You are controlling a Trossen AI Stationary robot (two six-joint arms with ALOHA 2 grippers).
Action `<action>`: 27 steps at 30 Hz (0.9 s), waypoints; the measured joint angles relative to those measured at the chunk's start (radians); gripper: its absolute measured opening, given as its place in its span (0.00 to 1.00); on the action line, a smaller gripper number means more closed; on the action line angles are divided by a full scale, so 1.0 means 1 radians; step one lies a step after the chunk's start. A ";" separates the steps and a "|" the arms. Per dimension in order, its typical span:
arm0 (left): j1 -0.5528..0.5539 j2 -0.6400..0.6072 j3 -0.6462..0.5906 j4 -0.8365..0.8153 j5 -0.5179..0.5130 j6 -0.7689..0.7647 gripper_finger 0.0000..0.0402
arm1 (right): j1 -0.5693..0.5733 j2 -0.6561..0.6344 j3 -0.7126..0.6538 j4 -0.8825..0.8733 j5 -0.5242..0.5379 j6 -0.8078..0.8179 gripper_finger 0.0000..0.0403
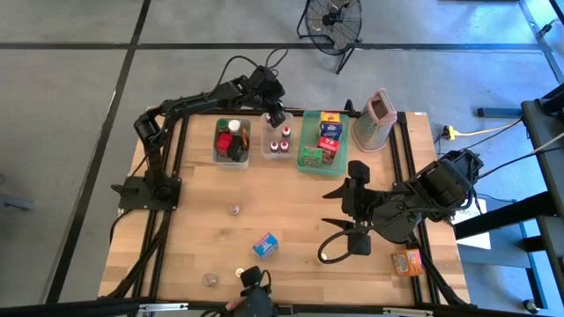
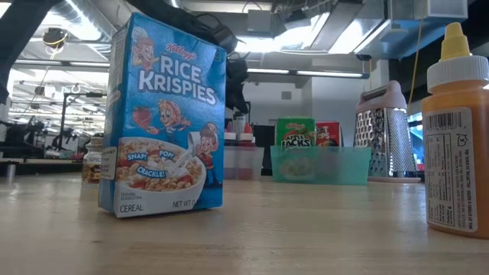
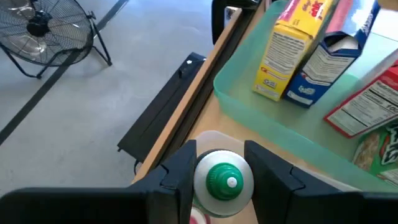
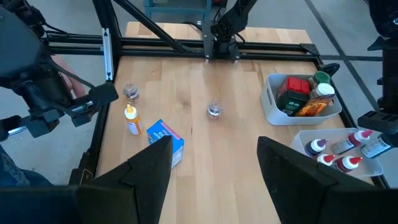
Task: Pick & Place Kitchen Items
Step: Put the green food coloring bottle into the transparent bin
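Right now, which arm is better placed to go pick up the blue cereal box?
Right. Its open claw hangs empty over the table near the blue cereal box, while the left claw is over the far bins, straddling a green-capped bottle.

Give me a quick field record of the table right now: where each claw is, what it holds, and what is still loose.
left claw: over the clear bin of small bottles at the table's far edge, fingers either side of a green-capped bottle; contact cannot be told
right claw: open, empty, above the table's right-middle
green tray: holds several food boxes
other clear bin: holds mixed items
loose on table: blue cereal box, orange bottle, two small jars, orange box by the right edge
grater: far right corner
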 joint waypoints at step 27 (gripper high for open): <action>-0.001 0.080 0.000 0.016 -0.031 -0.041 0.28 | 0.000 0.000 0.000 -0.008 0.000 0.000 0.59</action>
